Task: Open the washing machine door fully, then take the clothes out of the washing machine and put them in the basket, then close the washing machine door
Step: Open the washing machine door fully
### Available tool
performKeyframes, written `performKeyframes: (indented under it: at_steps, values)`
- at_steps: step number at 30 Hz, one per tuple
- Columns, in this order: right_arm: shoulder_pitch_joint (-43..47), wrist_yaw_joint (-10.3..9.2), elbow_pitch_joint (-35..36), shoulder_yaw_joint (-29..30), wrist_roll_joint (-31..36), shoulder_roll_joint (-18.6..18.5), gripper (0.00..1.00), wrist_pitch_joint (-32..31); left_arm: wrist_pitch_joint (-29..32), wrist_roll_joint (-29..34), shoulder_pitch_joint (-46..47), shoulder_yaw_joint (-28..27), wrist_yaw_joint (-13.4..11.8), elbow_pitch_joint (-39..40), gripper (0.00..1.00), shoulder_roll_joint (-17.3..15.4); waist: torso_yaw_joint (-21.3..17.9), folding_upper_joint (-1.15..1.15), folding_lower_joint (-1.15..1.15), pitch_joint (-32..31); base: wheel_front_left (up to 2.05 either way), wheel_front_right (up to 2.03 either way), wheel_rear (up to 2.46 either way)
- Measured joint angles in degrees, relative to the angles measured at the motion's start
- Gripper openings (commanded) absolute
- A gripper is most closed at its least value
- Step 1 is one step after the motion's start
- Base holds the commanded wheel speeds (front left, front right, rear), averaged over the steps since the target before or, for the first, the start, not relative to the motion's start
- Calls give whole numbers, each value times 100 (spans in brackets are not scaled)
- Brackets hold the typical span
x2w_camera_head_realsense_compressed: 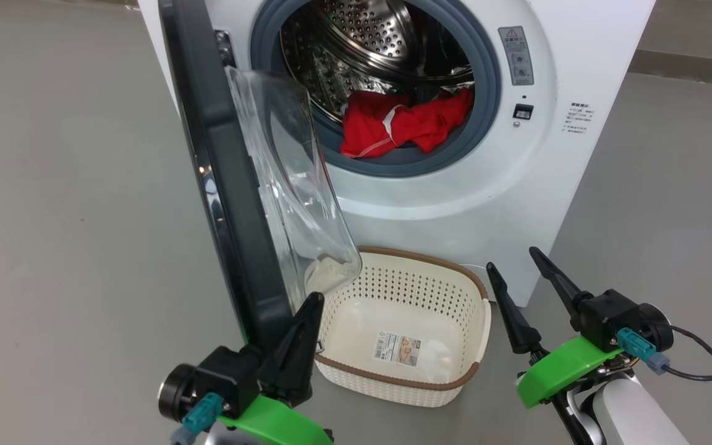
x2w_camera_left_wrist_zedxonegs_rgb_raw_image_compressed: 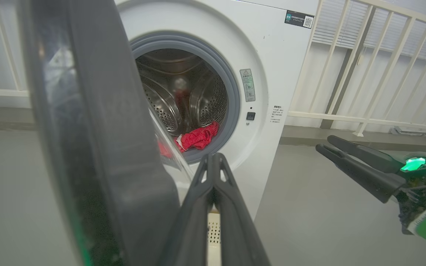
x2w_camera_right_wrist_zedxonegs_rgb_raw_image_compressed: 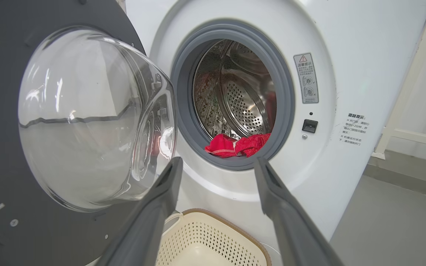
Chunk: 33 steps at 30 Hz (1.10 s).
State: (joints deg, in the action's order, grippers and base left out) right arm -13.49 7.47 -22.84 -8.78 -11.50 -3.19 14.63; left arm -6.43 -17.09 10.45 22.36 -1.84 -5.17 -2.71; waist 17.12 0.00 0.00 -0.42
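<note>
Head view: bright red soft fabric clothes [x2w_camera_head_realsense_compressed: 405, 123] look light, limp; pinch a bunched fold w/ spread right tool [x2w_camera_head_realsense_compressed: 512, 259], left tool [x2w_camera_head_realsense_compressed: 314, 301] pressed together.

Head looks down, wrists look level, near; all share washing machine [x2w_camera_head_realsense_compressed: 455, 210]

clothes [x2w_camera_head_realsense_compressed: 405, 123] bright red, white stitching. washing machine [x2w_camera_head_realsense_compressed: 578, 185] white, ring [x2w_camera_head_realsense_compressed: 487, 86] grey, drum [x2w_camera_head_realsense_compressed: 368, 31] perforated steel. basket [x2w_camera_head_realsense_compressed: 393, 287] cream, hole-patterned (brown rim). washing machine door [x2w_camera_head_realsense_compressed: 220, 185] rim black. floor [x2w_camera_head_realsense_compressed: 53, 247] grey.
</note>
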Motion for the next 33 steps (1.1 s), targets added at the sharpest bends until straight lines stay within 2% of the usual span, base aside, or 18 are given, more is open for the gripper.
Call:
performKeyframes:
  at_steps: [17,33]
  values:
    - [12,0,-133,-221,-319,1,100,0,31,-155,-113,-55,-505,-112,0,31,167,0,0,9,0,0,0]
    - [11,0,-281,-288,-366,0,100,0,21,-233,-250,-838,-1105,81,0,-260,313,0,0,114,0,0,0]
